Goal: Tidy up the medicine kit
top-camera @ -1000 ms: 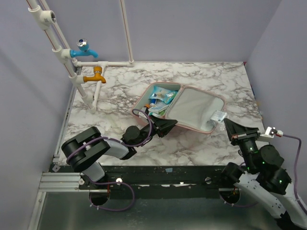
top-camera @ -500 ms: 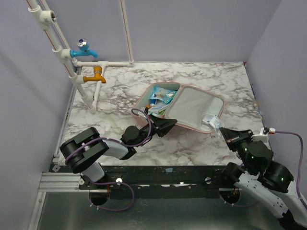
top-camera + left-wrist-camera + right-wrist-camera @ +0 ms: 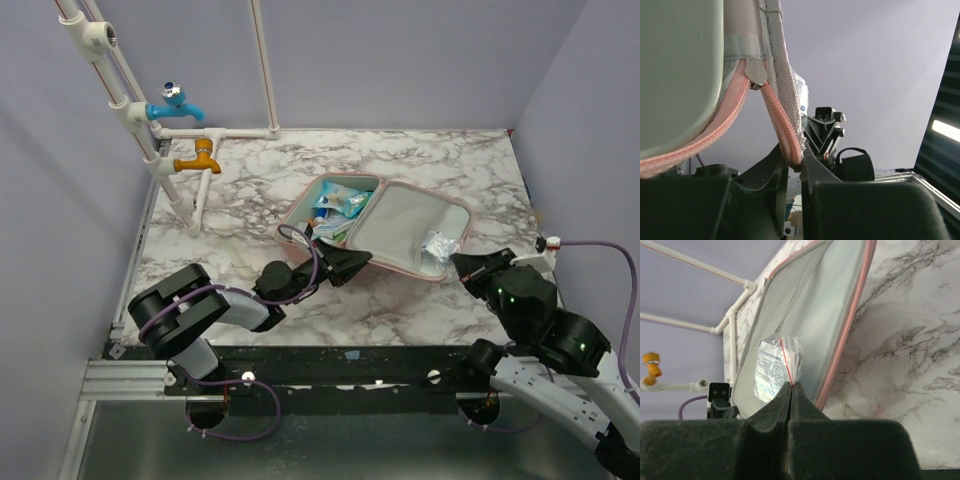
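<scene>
— Medicine kit (image 3: 400, 225): where does it lie?
— Open on the marble table (image 3: 250, 180), right of the middle; blue-white sachets (image 3: 335, 205) fill its left half; the pale half faces up.
— And the left gripper (image 3: 794, 162)?
— I see its jaws pinching the kit's pink rim.
— The right gripper (image 3: 791, 385)?
— Pressed together on a clear packet (image 3: 775, 371), over the pale half; whether it touches, I cannot tell.

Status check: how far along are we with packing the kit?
Done: sachets and other small items lie in the left half of the open medicine kit. In hand: left gripper pinches the kit's near rim; right gripper holds a clear packet at the right half. Left: place it, close the kit.
</scene>
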Available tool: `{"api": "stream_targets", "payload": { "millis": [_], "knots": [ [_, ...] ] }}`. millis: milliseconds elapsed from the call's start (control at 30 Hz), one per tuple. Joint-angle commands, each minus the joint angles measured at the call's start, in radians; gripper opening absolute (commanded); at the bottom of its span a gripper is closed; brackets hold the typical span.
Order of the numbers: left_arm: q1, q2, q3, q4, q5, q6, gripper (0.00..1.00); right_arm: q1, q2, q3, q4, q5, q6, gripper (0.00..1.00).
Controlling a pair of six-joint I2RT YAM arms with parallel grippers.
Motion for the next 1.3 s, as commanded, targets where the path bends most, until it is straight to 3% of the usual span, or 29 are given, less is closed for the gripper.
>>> {"api": "stream_targets", "payload": {
  "millis": [0, 167, 233, 267, 567, 1067, 1267],
  "knots": [
    [0.0, -0.011, 0.046, 0.205, 0.06, 0.033, 0.0, -0.001, 0.078, 0.062, -0.01, -0.011, -0.112, 0.01],
    [0.003, -0.014, 0.044, 0.205, 0.068, 0.034, 0.0, -0.001, 0.138, 0.09, -0.033, -0.025, -0.141, 0.01],
    [0.005, -0.015, 0.043, 0.205, 0.071, 0.032, 0.0, -0.002, 0.135, 0.093, -0.037, -0.023, -0.147, 0.07],
    [0.006, -0.016, 0.04, 0.205, 0.07, 0.03, 0.0, -0.001, 0.132, 0.095, -0.042, -0.018, -0.146, 0.15],
    [0.017, -0.017, 0.038, 0.206, 0.081, 0.027, 0.0, -0.001, 0.096, 0.103, -0.087, 0.017, -0.127, 0.34],
    [0.02, -0.015, 0.061, 0.205, 0.108, 0.037, 0.0, -0.002, 0.116, 0.037, 0.008, 0.015, -0.111, 0.37],
    [0.02, -0.013, 0.06, 0.205, 0.118, 0.044, 0.0, -0.002, 0.125, 0.009, 0.071, 0.031, -0.127, 0.21]
  ]
}}
